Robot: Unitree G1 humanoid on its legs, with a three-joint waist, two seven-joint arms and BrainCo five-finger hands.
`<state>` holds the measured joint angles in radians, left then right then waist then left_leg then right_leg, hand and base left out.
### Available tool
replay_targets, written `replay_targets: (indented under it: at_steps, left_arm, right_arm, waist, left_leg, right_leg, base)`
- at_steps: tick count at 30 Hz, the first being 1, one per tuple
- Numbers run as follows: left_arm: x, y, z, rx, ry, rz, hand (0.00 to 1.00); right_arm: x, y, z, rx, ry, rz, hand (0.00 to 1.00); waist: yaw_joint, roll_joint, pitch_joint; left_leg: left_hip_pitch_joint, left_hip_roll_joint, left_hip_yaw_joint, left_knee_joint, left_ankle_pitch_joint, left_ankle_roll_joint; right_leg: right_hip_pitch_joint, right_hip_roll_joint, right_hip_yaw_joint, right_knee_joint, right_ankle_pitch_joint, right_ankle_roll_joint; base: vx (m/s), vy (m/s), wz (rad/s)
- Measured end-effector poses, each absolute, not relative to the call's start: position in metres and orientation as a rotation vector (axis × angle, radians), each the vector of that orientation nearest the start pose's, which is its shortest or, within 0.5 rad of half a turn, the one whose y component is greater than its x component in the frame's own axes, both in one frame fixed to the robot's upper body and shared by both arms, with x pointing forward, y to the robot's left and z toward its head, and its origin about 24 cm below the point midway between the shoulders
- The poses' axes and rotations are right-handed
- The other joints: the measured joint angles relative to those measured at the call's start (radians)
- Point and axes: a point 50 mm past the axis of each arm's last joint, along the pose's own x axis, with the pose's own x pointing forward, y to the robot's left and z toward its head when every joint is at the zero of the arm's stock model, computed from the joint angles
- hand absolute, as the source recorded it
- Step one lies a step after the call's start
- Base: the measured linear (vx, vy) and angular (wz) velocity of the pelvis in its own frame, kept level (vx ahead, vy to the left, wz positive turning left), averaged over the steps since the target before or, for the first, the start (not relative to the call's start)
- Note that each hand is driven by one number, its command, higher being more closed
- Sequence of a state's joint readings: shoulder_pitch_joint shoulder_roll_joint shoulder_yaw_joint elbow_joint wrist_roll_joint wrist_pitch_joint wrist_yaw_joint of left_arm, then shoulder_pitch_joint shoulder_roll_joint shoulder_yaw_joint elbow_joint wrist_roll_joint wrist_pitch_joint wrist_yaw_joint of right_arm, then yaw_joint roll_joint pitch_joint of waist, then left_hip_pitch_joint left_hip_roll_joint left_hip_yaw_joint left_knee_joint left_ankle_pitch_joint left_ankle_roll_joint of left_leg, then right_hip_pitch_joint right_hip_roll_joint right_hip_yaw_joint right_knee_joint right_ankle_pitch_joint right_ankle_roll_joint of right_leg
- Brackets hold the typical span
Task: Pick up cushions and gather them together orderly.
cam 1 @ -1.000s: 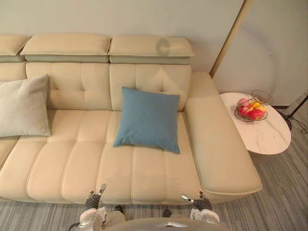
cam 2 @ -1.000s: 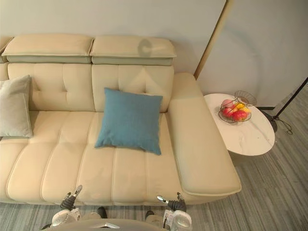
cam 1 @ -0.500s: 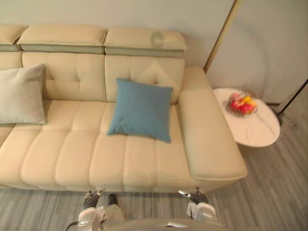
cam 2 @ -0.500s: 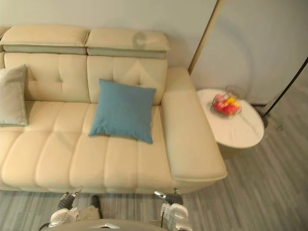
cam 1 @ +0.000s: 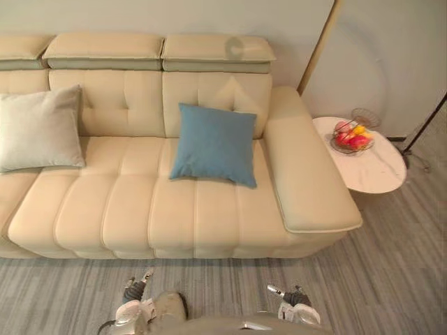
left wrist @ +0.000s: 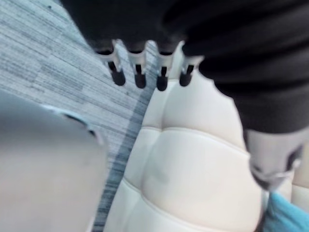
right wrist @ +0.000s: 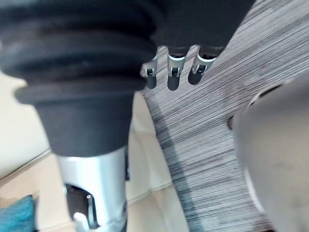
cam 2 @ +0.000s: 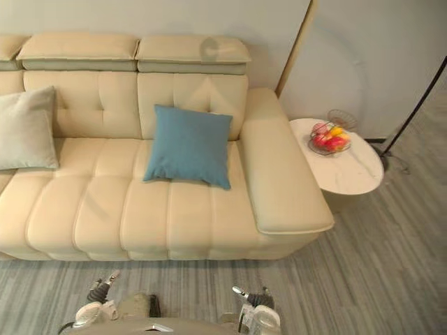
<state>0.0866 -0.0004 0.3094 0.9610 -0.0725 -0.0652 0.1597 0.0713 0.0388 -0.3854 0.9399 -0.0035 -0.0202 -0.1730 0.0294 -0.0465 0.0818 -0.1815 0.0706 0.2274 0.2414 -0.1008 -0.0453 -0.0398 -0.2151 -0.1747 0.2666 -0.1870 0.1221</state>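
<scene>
On the sofa (cam 1: 133,209) we see the blue cushion (cam 1: 214,144) propped against its back, the grey cushion (cam 1: 38,129) well to its left; our left hand (cam 1: 133,290) and right hand (cam 1: 292,299) hang low, fingers relaxed, empty

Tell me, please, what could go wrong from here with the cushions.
The left hand and right hand hang open over the floor, short of the sofa: a reach from here may miss. The blue cushion leans on the backrest and may topple if nudged. The grey cushion sits well apart: a long carry.
</scene>
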Motion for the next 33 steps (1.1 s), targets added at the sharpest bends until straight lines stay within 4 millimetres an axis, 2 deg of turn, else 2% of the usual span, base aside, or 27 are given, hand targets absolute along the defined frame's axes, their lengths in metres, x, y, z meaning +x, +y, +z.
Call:
replay_targets:
  at_steps: [2, 3, 5, 6, 7, 10, 18, 19, 28, 33]
  left_arm:
    - [0.1, 0.203, -0.154, -0.123, 0.993, 0.504, 0.0]
    - [0.098, 0.202, -0.155, -0.122, 1.008, 0.5, 0.0]
    - [0.092, 0.199, -0.158, -0.114, 1.036, 0.482, 0.0]
    - [0.091, 0.198, -0.158, -0.111, 1.043, 0.477, 0.0]
    - [0.089, 0.198, -0.159, -0.108, 1.05, 0.474, 0.0]
    - [0.088, 0.198, -0.16, -0.112, 1.055, 0.468, 0.0]
    - [0.084, 0.202, -0.162, -0.111, 1.079, 0.447, 0.0]
    - [0.087, 0.213, -0.161, -0.068, 1.089, 0.439, 0.0]
    - [0.087, 0.213, -0.161, -0.069, 1.09, 0.438, 0.0]
    - [0.088, 0.212, -0.161, -0.088, 1.087, 0.414, 0.0]
  right_arm:
    - [0.1, -0.199, -0.156, 0.14, 1.034, -0.543, 0.0]
    - [0.1, -0.203, -0.155, 0.133, 1.032, -0.547, 0.0]
    - [0.1, -0.207, -0.155, 0.127, 1.031, -0.559, 0.0]
    - [0.1, -0.209, -0.155, 0.124, 1.03, -0.561, 0.0]
    - [0.1, -0.21, -0.154, 0.123, 1.027, -0.563, 0.0]
    - [0.098, -0.212, -0.155, 0.128, 1.033, -0.579, 0.0]
    - [0.095, -0.209, -0.158, 0.137, 1.066, -0.569, 0.0]
    - [0.116, -0.208, -0.156, 0.118, 1.055, -0.504, 0.0]
    - [0.115, -0.208, -0.157, 0.12, 1.059, -0.507, 0.0]
    - [0.105, -0.206, -0.161, 0.162, 1.104, -0.528, 0.0]
  waist:
    - [-0.002, 0.001, -0.002]
    - [-0.009, 0.009, -0.002]
    - [-0.012, 0.022, -0.006]
    - [-0.013, 0.023, -0.006]
    - [-0.017, 0.034, -0.009]
    - [-0.015, 0.038, -0.01]
    - [-0.021, 0.025, -0.019]
    - [-0.038, 0.023, 0.031]
    - [-0.037, 0.023, 0.031]
    - [-0.039, 0.023, 0.031]
  left_leg:
    - [0.059, -0.042, -0.002, -0.149, 0.041, -0.006]
    - [0.071, -0.062, -0.008, -0.187, 0.069, -0.001]
    - [0.133, -0.097, -0.009, -0.285, 0.093, -0.004]
    - [0.142, -0.1, -0.01, -0.31, 0.103, -0.006]
    - [0.149, -0.104, -0.012, -0.328, 0.11, -0.006]
    - [0.163, -0.104, -0.014, -0.328, 0.11, -0.006]
    - [0.215, -0.112, -0.03, -0.329, 0.11, -0.006]
    - [0.291, -0.104, -0.065, -0.328, 0.151, 0.045]
    - [0.288, -0.104, -0.068, -0.328, 0.151, 0.045]
    - [0.274, -0.097, -0.072, -0.329, 0.149, 0.041]
  right_leg:
    - [0.009, 0.047, -0.002, -0.056, 0.021, -0.039]
    - [0.015, 0.049, 0.015, -0.07, 0.041, -0.036]
    - [0.025, 0.043, 0.026, -0.077, 0.042, -0.037]
    - [0.024, 0.043, 0.03, -0.081, 0.042, -0.038]
    - [0.024, 0.044, 0.032, -0.089, 0.043, -0.039]
    - [0.048, 0.049, 0.038, -0.116, 0.047, -0.046]
    - [0.11, 0.054, 0.057, -0.165, 0.051, -0.05]
    - [0.214, 0.08, 0.055, -0.215, 0.061, -0.028]
    - [0.214, 0.08, 0.05, -0.218, 0.061, -0.028]
    - [0.21, 0.08, 0.031, -0.234, 0.061, -0.026]
  base:
    - [-0.07, 0.095, 0.11]
    - [-0.09, 0.093, 0.13]
    - [-0.08, 0.073, 0.02]
    - [-0.05, 0.071, -0.09]
    - [-0.02, 0.061, -0.06]
    - [0.0, 0.05, -0.1]
    - [0.06, 0.027, -0.12]
    - [0.04, 0.007, 0.0]
    - [0.0, 0.0, 0.0]
    - [0.0, -0.006, 0.04]
